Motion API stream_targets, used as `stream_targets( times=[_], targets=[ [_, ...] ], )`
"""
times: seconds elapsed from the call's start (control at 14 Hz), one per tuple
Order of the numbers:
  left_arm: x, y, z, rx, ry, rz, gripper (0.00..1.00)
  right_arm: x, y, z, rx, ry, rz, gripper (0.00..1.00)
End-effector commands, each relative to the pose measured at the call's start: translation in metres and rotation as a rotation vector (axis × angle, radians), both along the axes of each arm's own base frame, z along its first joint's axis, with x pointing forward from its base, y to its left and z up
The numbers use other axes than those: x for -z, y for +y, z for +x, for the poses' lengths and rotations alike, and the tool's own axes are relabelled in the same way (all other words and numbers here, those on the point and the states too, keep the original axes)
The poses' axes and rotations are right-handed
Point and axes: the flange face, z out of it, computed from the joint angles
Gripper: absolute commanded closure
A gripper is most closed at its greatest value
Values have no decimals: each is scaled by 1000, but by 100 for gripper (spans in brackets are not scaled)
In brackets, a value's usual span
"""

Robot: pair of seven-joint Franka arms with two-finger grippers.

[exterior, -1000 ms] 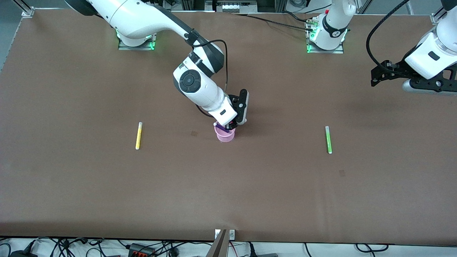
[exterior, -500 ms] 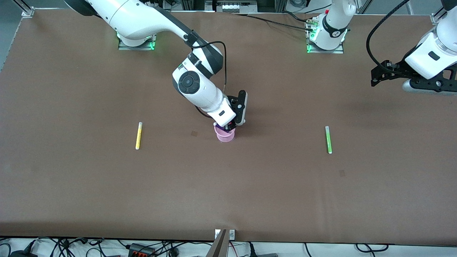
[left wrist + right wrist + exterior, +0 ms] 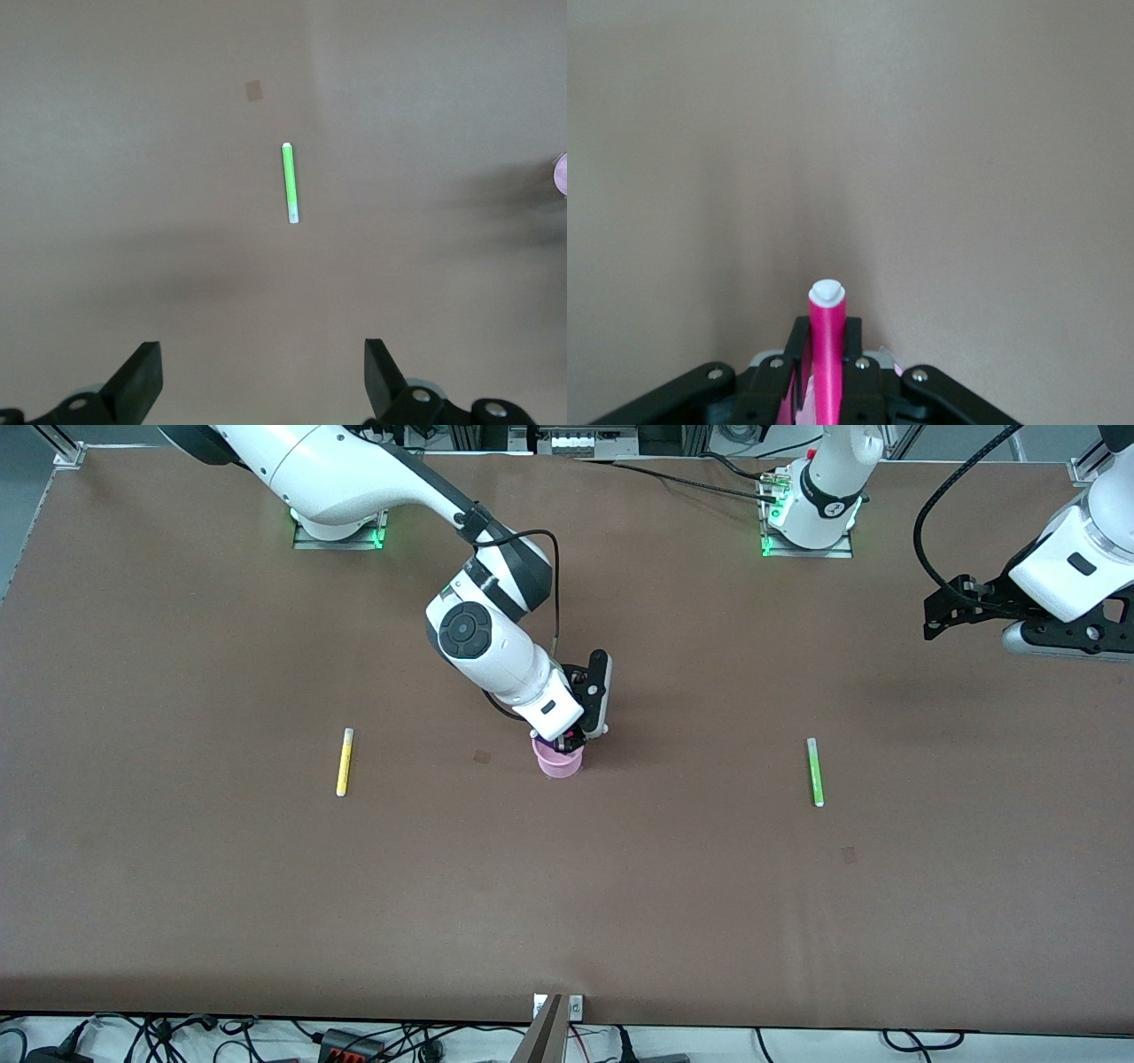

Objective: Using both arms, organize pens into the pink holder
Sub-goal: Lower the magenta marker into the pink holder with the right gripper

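The pink holder [image 3: 558, 760] stands near the middle of the table [image 3: 177, 886]. Directly over it is the right gripper [image 3: 571, 737], its fingers pinching the magenta-pink pen [image 3: 827, 354] upright, the white end on top. The yellow pen [image 3: 345, 762] lies flat toward the right arm's end of the table, and the light green pen [image 3: 814, 771] lies toward the left arm's end. The left gripper [image 3: 261, 376] hangs above the table near the green pen, fingers spread wide and holding nothing.

Even, bright overhead light falls on the matte brown table [image 3: 266, 886], arms cast soft blurred shadows, no glare; wrist views look slightly soft.
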Motion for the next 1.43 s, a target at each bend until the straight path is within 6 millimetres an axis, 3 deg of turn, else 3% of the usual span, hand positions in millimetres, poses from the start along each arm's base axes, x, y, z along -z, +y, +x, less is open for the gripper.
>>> stream_targets(
  times=[0.0, 0.57, 1.36],
  targets=[
    [-4, 3, 3, 23, 4, 11, 0, 8, -6, 1, -32, -20, -1, 100],
    [-4, 3, 3, 22, 4, 11, 0, 7, -10, 6, -33, -36, 5, 100],
    [-4, 3, 3, 17, 4, 12, 0, 26, -19, 14, -36, -47, 5, 100]
  ],
)
